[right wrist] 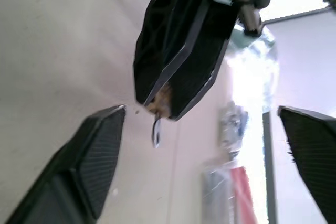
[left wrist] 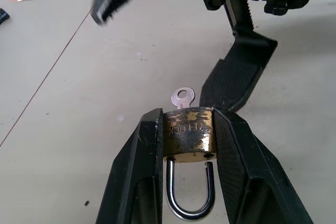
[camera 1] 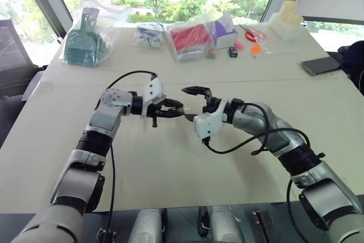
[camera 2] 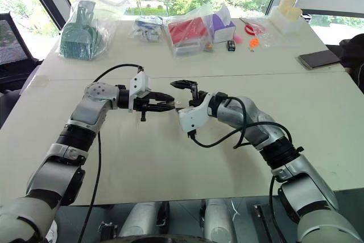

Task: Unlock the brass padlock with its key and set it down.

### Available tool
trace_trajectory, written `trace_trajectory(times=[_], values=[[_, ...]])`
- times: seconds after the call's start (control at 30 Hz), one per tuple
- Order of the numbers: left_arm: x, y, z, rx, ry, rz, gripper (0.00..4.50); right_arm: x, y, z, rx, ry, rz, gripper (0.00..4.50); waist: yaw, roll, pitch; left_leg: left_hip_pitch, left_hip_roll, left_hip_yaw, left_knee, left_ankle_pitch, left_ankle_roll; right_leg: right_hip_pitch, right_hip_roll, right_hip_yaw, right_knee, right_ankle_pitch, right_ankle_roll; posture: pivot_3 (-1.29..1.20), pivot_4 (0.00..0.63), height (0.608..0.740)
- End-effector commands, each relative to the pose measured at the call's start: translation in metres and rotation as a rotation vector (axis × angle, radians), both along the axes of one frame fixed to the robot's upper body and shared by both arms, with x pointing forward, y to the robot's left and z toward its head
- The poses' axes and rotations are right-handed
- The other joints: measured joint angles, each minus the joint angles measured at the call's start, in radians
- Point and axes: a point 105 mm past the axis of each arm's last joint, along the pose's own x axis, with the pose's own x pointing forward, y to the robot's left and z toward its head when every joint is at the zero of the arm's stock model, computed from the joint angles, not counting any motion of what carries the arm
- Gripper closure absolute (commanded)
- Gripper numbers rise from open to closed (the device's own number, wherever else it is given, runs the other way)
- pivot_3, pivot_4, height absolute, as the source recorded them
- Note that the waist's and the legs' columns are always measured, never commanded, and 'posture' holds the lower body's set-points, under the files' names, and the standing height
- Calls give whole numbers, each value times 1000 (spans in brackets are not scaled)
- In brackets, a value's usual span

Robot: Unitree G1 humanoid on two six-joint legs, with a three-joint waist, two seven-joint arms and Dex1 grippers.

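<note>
One brass padlock (left wrist: 189,134) was up off the desk (camera 1: 170,169), pinched by its body between the fingers of your left end effector (left wrist: 188,145), and one key (left wrist: 182,98) sat in its keyway with only the round bow sticking out. Shackle (left wrist: 190,192): one leg looked seated, the other seemed to stop just short of the body, so I judged it sprung or close to it, though I could not be sure. Your right end effector (camera 1: 192,102) stood spread wide just beside the key, touching neither key nor padlock.

Done, as I read it: key in, lock held. Left: confirm the shackle is free, then set the padlock down on the desk.

Count: one padlock, one key, two end effectors, one of them loaded. Along the far edge of the desk lay several clear bags (camera 1: 190,39), well apart from the work.
</note>
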Motion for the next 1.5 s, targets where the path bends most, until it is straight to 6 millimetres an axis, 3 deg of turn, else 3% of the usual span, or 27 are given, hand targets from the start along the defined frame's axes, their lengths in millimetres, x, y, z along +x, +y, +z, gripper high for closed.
trace_trajectory(times=[0.03, 0.27, 0.33, 0.57, 0.9, 0.97, 1.17, 1.5], values=[[-3, -4, 22, -53, -26, -28, 3714, -1, 4, 13, 24, -89, 44, 41, 1, 0, 0, 0, 0, 0, 0, 0, 0, 0, 0, 0, 0, 0, 0, 0, 150, 740], [-6, -5, 25, -54, -6, -44, 3714, -4, 8, 16, 42, -131, 96, 41, -1, 0, 0, 0, 0, 0, 0, 0, 0, 0, 0, 0, 0, 0, 0, 0, 150, 740], [-6, -4, 25, -55, -2, -41, 3714, -5, 9, 17, 48, -137, 107, 861, -1, 0, 0, 0, 0, 0, 0, 0, 0, 0, 0, 0, 0, 0, 0, 0, 150, 740], [-7, -4, 25, -56, 3, -39, 3714, -4, 10, 17, 45, -149, 116, 4454, 0, 0, 0, 0, 0, 0, 0, 0, 0, 0, 0, 1, 1, 0, 0, 0, 150, 740], [-7, -4, 26, -61, 13, -39, 3714, -3, 8, 16, 41, -144, 115, 4488, -1, 0, 0, 0, 0, 0, 0, 0, 0, 0, 0, 1, 1, 0, 0, 0, 150, 740], [-8, -2, 26, -59, 16, -38, 2629, -3, 9, 16, 42, -134, 110, 4500, -1, 0, 0, 0, 0, 0, 0, 0, 0, 0, 0, 1, 1, 0, 0, 0, 150, 740], [-16, 8, 32, -72, 41, -34, 164, -2, 8, 14, 44, -120, 102, 4500, -5, 0, 0, 0, 0, 0, 0, 0, 0, 0, 0, 1, 1, 0, 0, 0, 150, 740], [-31, 38, 50, -109, 77, 20, 42, 0, 6, 12, 41, -102, 85, 4500, -4, 0, 0, 1, 1, 0, 0, 0, -1, 0, 0, 2, 1, 0, 0, 0, 150, 740]])
